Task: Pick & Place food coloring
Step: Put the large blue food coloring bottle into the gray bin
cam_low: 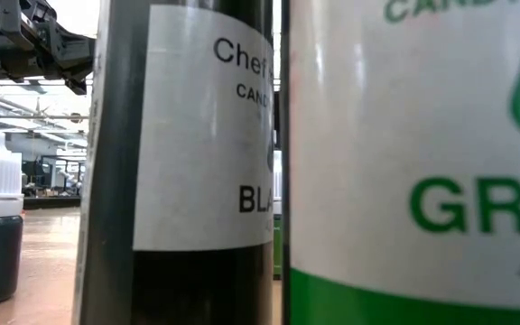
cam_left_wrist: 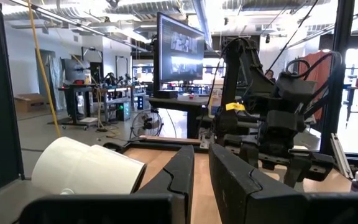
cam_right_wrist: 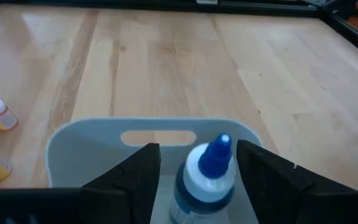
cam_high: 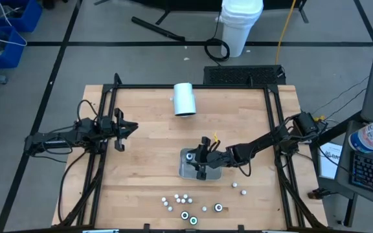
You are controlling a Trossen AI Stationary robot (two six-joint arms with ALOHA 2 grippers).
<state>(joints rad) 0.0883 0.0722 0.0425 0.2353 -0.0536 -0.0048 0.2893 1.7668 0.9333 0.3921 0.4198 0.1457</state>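
Inside grey tray [cam_right_wrist: 73,149], blue-tipped food coloring bottle [cam_right_wrist: 207,177] between right tool's [cam_right_wrist: 197,171] spread fingers.

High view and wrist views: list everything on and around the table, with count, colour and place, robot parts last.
food coloring bottles: about fourteen standing loose, white caps with some dark tops, near the table's front edge.
blue-tipped bottle: one, white cap with blue tip, between the right gripper's jaws over the tray.
grey tray: one, grey, centre of the table toward the front.
white cylinder: one, white, lying on its side at the back of the table.
white bucket: one, white, on the floor beyond the table.
left gripper: dark, waiting at the table's left side, jaws nearly together.
right gripper: dark, over the tray.
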